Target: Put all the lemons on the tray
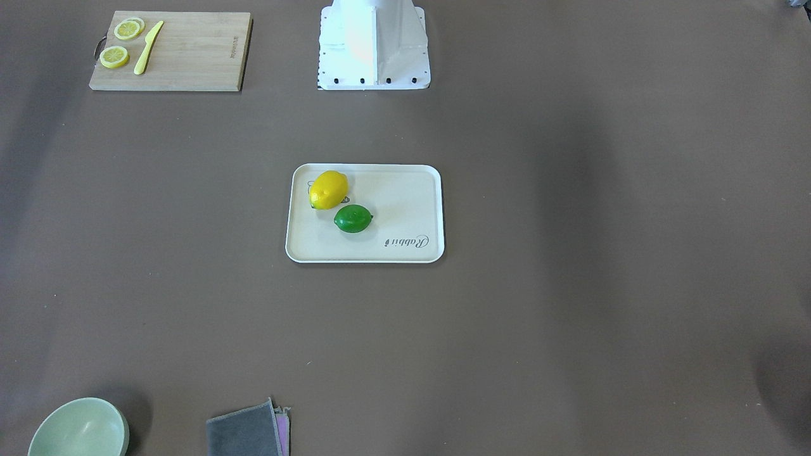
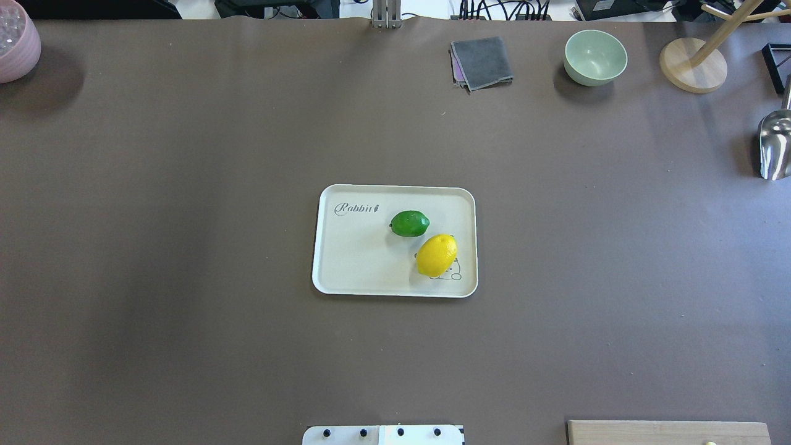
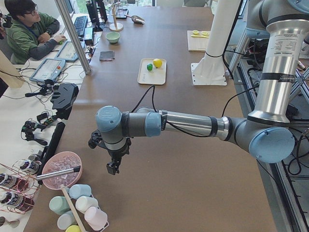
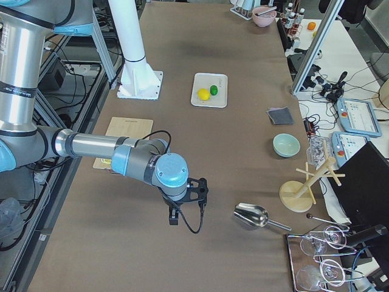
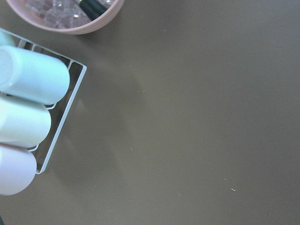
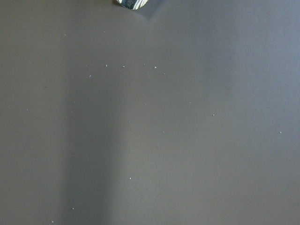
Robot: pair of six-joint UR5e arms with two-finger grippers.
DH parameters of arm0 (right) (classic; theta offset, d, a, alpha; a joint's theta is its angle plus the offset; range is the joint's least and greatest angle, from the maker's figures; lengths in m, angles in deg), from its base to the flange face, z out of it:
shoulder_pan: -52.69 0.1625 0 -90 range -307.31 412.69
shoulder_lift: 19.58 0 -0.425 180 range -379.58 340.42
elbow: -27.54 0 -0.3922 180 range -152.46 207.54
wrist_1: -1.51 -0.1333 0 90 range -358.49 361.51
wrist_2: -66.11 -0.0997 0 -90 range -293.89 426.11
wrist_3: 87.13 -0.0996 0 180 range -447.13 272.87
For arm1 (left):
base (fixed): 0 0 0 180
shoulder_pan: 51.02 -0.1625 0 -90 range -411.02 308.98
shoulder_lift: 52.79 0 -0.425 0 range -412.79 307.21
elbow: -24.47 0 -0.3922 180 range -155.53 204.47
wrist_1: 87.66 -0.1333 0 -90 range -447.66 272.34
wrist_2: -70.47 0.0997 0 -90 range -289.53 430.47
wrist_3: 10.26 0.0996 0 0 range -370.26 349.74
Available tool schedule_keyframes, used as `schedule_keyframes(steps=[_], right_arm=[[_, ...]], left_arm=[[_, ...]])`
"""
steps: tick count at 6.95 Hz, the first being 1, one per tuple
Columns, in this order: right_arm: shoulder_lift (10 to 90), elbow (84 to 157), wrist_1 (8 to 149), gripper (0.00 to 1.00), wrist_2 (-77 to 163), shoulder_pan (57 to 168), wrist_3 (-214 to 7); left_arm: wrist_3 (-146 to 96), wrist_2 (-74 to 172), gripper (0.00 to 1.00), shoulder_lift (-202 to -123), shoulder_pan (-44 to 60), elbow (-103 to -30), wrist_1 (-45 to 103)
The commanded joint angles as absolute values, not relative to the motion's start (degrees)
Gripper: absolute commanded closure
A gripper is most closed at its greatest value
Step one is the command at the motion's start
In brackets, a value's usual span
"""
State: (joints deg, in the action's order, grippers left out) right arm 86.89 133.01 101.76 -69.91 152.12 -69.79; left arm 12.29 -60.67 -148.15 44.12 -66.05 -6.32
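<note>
At the centre of the overhead view lies the tray (image 2: 346, 259), a flat cream-beige rectangle with rounded corners and a raised white rim. It holds both lemons. The green lemon (image 2: 410, 223) lies near the tray's middle. The yellow lemon (image 2: 437, 254) lies just beside it, toward the tray's lower right corner, partly covering a small line-drawn dog (image 2: 455, 273). Both fruits are glossy ovals with nubbed ends. In the tray's upper left corner the script (image 2: 355, 209) reads "Rabbit".

At the upper left of the front-facing view, a pale wooden cutting board (image 1: 196, 54) carries two thin lemon slices (image 1: 128, 29) and a yellow knife (image 1: 148, 47). A stamp near its right edge is too small to read. Along the top of the overhead view sit a smooth pale-green bowl (image 2: 595, 57) and a folded grey cloth (image 2: 482, 62). A shiny metal scoop (image 2: 775, 145) lies at the right edge. The ribbed pink bowl (image 2: 15, 40) in the upper left corner holds clear, ice-like cubes. In the left wrist view, a white wire rack (image 5: 70, 101) holds pastel cups on their sides.

The left gripper (image 3: 112, 166) hangs over bare brown table near the pink bowl, well apart from the tray. The right gripper (image 4: 175, 217) hangs over bare table near the scoop. Only the side views show them, so I cannot tell how the jaws of either stand.
</note>
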Motion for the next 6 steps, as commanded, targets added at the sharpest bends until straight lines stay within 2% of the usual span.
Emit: schedule_keyframes(steps=[1,3,6], right_arm=[[86.9,133.1,98.6,0.0,-70.3,151.8,-70.1],[86.3,133.3,98.6,0.0,-69.6,149.5,-70.9],[86.3,135.7,98.5,0.0,-67.7,144.2,-80.2]], left_arm=[[10.5,-60.8,0.01,-145.7,44.5,-67.2,-6.5],[-2.7,-61.6,0.01,-141.1,44.4,-73.9,-6.4],[-5.3,-66.1,0.01,-138.0,44.3,-78.4,-5.9]])
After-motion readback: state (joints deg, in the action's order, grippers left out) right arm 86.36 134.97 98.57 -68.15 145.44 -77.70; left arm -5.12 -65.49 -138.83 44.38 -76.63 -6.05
